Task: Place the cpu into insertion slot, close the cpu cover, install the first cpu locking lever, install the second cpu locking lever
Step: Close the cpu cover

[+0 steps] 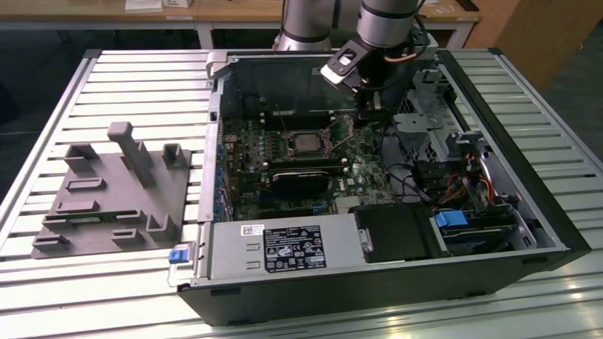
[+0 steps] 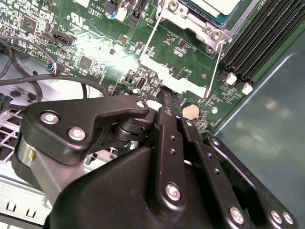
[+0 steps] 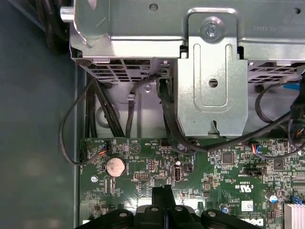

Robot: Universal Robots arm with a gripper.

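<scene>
Robot arm works inside an open computer case [image 1: 377, 300] on a slatted surface [image 1: 123, 78]. Its gripper [image 1: 369, 106] is lowered just beside the insertion slot [image 2: 195, 21].

The cpu [image 1: 308, 141] lies flat in the slot, pale face up. In the second wrist view a corner of it [image 2: 214, 5] shows, with the rest cut off at the picture's edge.

From the slot a thin silver frame, apparently the cpu cover [image 2: 164, 74], rises tilted toward the gripper [image 2: 169, 98]. It is seen nearly edge-on, so its sides read as fine bright lines and green board shows through its window. Its free edge meets the fingertips.

In the first wrist view the fingers [image 3: 158, 195] are clenched together with just a hairline seam between them. That edge is not pinched between them.

A coin battery [image 3: 115, 167] sits on the board just beyond the fingertips, on the side away from the slot. Past it stand a metal drive cage [image 3: 209, 86] and looping black cables [image 3: 71, 138].

Long memory slots [image 2: 257, 43] run alongside the insertion slot. A grey fixture [image 1: 113, 191] rests well apart from the slot, outside the case at the exterior view's left.

In the exterior view the fingertips themselves are too dark to make out.
</scene>
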